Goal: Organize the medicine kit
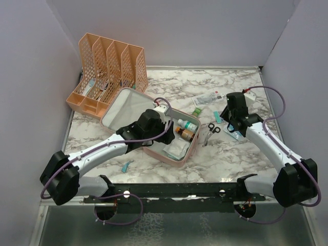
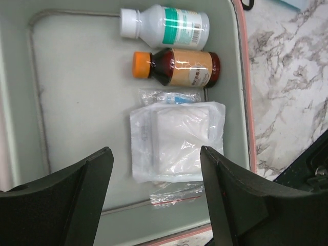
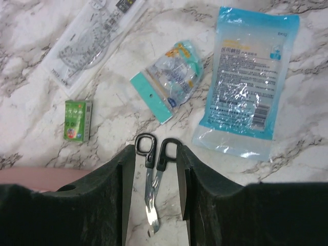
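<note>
Your left gripper [image 2: 156, 154] hangs with jaws spread wide over the open medicine kit [image 1: 125, 106] at mid-table; your right gripper [image 3: 156, 152], jaws also parted, frames the scissors [image 3: 152, 197].

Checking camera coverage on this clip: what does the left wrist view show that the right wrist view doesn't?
Only left wrist: inside the medicine kit, white bottle, brown bottle and gauze packet, under the open left claw. Only right wrist: green box, clear flat packet, and the right claw open over the scissors. Both: marble table.
</note>
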Robot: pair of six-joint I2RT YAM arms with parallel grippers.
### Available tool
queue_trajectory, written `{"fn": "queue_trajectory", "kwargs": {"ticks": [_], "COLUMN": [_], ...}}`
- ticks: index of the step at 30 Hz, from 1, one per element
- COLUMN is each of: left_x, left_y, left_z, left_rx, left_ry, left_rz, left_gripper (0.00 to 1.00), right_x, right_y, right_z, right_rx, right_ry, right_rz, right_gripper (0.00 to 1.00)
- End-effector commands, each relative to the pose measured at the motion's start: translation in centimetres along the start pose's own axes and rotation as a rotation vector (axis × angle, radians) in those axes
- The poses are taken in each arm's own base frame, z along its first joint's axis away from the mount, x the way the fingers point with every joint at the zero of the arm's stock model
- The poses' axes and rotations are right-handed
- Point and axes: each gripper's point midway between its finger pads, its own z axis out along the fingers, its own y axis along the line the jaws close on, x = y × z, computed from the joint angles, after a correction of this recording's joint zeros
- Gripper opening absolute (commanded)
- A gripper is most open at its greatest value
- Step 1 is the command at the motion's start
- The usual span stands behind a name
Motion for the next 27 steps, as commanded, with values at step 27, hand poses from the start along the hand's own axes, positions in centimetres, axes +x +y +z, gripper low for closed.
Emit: {"fn": "queue_trajectory", "kwargs": {"ticks": [27], "left_x": [-9.7], "left_y": [4.1], "left_z": [-12.5], "left_rx": [-0.271], "left_ry": [-0.556], "left_rz": [0.124], "left_gripper": [0.74], "right_x": [0.7], "right_y": [-3.6], "right_z": [12.7], "right_rx": [0.151], "right_ry": [0.149], "right_rz": [0.005], "right_gripper": [0.4]}}
